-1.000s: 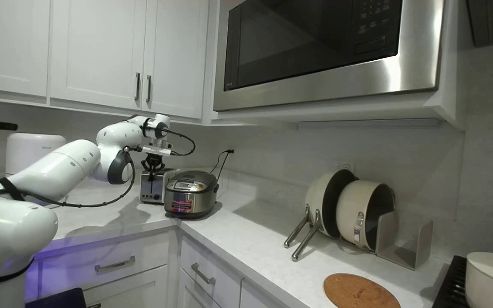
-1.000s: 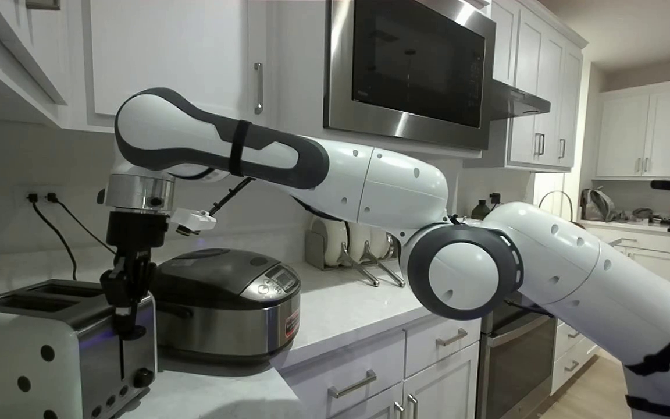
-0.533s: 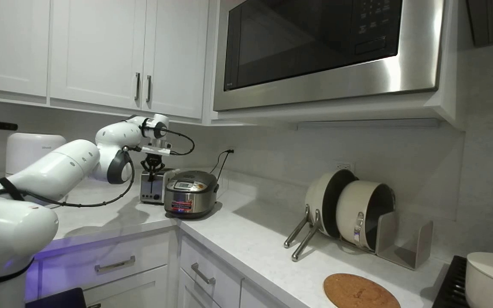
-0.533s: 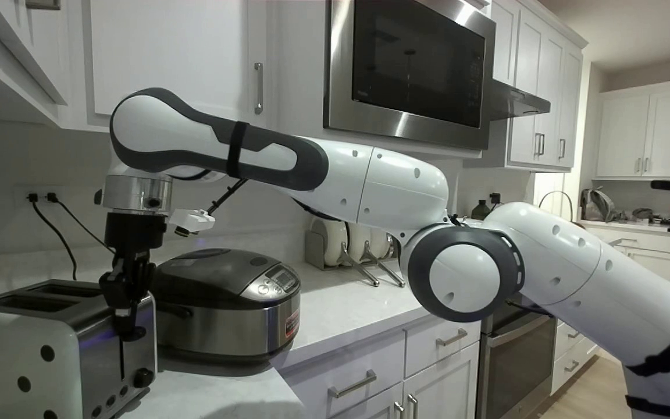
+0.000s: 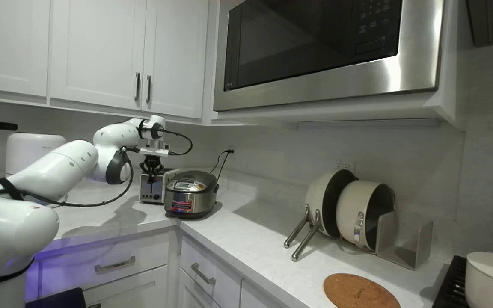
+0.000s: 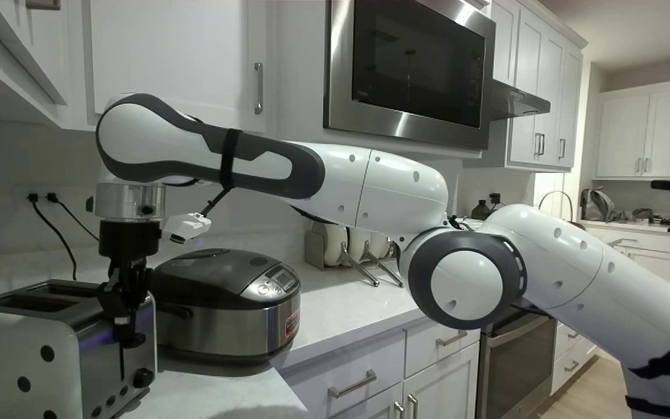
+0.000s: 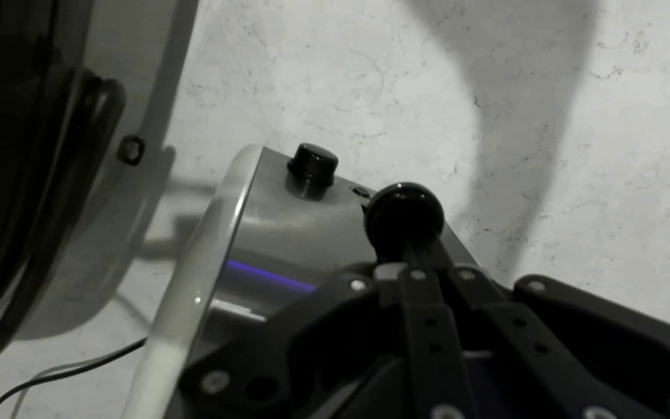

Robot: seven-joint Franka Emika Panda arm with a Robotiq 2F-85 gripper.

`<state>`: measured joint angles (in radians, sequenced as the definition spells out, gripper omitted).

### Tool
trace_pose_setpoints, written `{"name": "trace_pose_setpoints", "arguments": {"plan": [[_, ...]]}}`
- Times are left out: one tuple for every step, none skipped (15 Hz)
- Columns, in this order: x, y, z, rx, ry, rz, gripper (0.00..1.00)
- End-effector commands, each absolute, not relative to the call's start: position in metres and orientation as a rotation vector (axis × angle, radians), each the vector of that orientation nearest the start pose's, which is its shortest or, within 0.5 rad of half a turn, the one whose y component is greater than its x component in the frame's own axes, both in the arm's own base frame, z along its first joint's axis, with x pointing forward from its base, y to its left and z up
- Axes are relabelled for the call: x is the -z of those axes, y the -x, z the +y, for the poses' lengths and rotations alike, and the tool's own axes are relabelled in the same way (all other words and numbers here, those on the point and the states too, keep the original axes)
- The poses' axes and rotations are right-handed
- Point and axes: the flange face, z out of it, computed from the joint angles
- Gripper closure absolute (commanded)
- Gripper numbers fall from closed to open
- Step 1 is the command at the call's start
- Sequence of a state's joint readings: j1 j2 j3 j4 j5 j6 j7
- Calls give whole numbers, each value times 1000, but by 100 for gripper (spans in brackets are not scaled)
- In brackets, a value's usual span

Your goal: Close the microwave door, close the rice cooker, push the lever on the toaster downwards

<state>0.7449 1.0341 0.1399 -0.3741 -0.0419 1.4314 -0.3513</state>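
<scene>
Gripper [image 6: 122, 330] and lever [image 7: 403, 216] both sunk slightly; jaws together, apparently on lever. Toaster [image 6: 59, 349] at eight o'clock in exterior view. Press straight toward six, jaws centred, until it latches.

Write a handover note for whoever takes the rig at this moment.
Black two-fingered end effector: shut, tips at the round black lever knob.
Things: knob on the front of the boxy silver-and-white toaster; rounded silver-and-black rice cooker beside it; wide steel-framed microwave door higher up.
Done: microwave door and dark grey cooker lid look closed.
Left: press the lever knob; thin dark slot visible beneath, so likely not fully down.
</scene>
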Motion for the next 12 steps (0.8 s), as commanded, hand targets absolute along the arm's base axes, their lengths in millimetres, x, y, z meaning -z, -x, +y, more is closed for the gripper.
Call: {"name": "trace_pose_setpoints", "arguments": {"plan": [[-452, -539, 554, 23, 2589, -1729, 100], [-451, -538, 554, 23, 2599, -1733, 100], [-450, -538, 554, 23, 2616, -1726, 100], [-450, -538, 554, 20, 2636, -1716, 100], [-449, -538, 554, 19, 2655, -1708, 100], [-448, -537, 555, 16, 2672, -1700, 100], [-447, -536, 555, 15, 2688, -1690, 100], [-446, -535, 556, 10, 2710, -1671, 100], [-445, -534, 556, 5, 2736, -1646, 100], [-445, -534, 556, 4, 2755, -1620, 100], [-444, -533, 556, 1, 2773, -1598, 100], [-443, -532, 557, 1, 2793, -1579, 100]]}}
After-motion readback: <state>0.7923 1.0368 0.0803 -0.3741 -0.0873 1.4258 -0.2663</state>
